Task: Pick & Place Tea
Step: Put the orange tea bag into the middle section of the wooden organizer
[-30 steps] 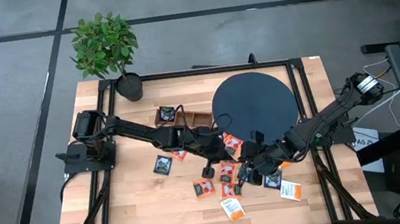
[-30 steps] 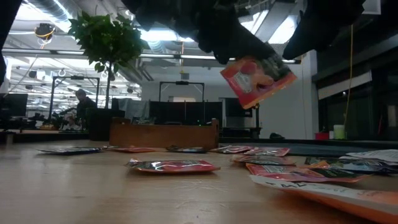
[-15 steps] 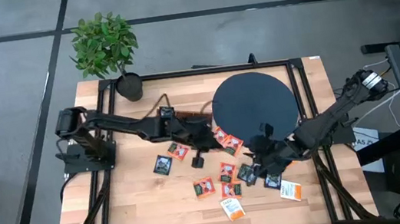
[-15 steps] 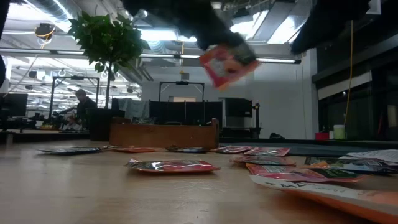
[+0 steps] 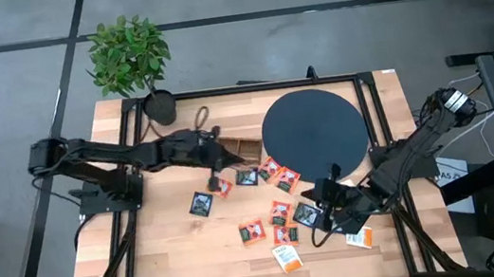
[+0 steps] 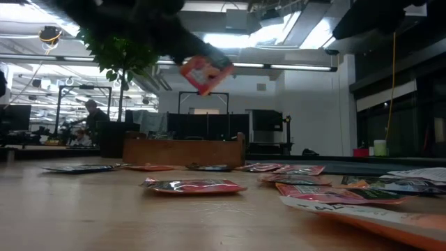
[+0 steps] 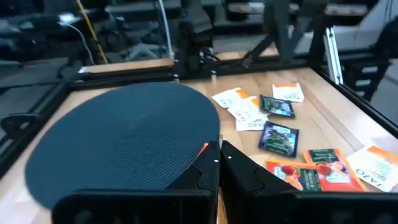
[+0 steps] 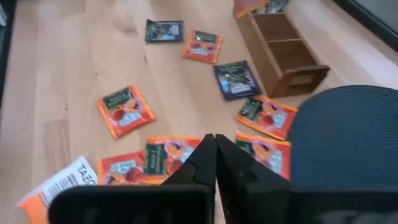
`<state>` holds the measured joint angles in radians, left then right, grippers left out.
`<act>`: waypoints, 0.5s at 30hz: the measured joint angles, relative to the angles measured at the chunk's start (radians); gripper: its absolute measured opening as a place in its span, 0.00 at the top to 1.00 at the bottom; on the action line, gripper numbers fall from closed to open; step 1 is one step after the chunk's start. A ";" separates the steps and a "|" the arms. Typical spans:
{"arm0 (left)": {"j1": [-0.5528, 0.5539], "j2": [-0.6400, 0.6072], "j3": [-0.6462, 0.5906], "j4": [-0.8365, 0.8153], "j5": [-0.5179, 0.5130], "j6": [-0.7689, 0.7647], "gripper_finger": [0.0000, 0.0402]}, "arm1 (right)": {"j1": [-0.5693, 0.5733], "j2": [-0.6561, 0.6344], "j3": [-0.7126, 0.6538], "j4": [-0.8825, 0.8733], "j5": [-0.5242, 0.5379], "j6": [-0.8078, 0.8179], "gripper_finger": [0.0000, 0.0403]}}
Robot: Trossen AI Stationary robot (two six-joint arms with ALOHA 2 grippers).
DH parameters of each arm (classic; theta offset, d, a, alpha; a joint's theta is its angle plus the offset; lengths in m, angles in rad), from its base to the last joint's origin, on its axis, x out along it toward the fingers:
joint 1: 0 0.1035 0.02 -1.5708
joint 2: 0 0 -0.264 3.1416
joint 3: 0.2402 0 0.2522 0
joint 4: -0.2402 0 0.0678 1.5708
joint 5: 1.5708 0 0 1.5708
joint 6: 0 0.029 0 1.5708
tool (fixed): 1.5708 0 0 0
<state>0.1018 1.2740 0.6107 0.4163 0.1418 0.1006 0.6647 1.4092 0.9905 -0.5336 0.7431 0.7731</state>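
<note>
A pale wooden worktop (image 5: 167,254) inside a black frame carries a big black round disc (image 5: 313,132) on its far right half; a potted plant (image 5: 129,56) stands at the far left corner; a long wooden compartment tray (image 5: 241,149) lies just left of the disc, one dark sachet at its left end. The left arm reaches across from the worktop's left side; its left gripper (image 5: 208,147) hangs above the tray's middle, fingers clamped on a red-orange tea sachet (image 6: 205,72), seen in the low view tilted and well clear of the wood. The right arm comes in from the right side; its right gripper (image 5: 326,212) sits well up over the near right of the worktop, fingers (image 8: 202,163) pressed together with nothing between them, above the loose sachets. The remaining tea sachets (image 5: 281,212), dark with green, red-orange and white with orange, lie flat and scattered between the tray, the disc's near edge and the front of the worktop; one dark sachet (image 5: 201,203) lies apart to the left.
</note>
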 joint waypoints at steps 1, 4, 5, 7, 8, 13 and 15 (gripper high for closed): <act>0.010 -0.019 -0.039 0.042 0.001 -0.006 1.00 | 0.000 0.013 0.000 0.025 0.000 -0.010 0.97; 0.053 -0.070 -0.137 0.150 0.004 -0.009 1.00 | 0.000 0.056 0.000 0.087 -0.008 -0.021 0.97; 0.071 -0.087 -0.164 0.172 0.011 -0.009 1.00 | 0.000 0.070 0.000 0.109 -0.011 -0.018 0.98; 0.115 -0.117 -0.206 0.190 0.031 -0.009 1.00 | 0.000 0.104 0.000 0.174 -0.018 -0.016 0.99; 0.140 -0.130 -0.226 0.195 0.050 -0.009 1.00 | 0.000 0.125 0.000 0.222 -0.022 -0.024 0.99; 0.276 -0.150 -0.313 0.268 0.168 -0.039 1.00 | -0.009 0.240 0.000 0.435 -0.093 -0.123 0.98; 0.324 -0.147 -0.351 0.341 0.195 -0.055 1.00 | -0.017 0.276 0.000 0.472 -0.092 -0.125 0.98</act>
<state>0.4254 1.1267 0.2593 0.7576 0.3366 0.0456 0.6480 1.6855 0.9901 -0.0613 0.6512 0.6483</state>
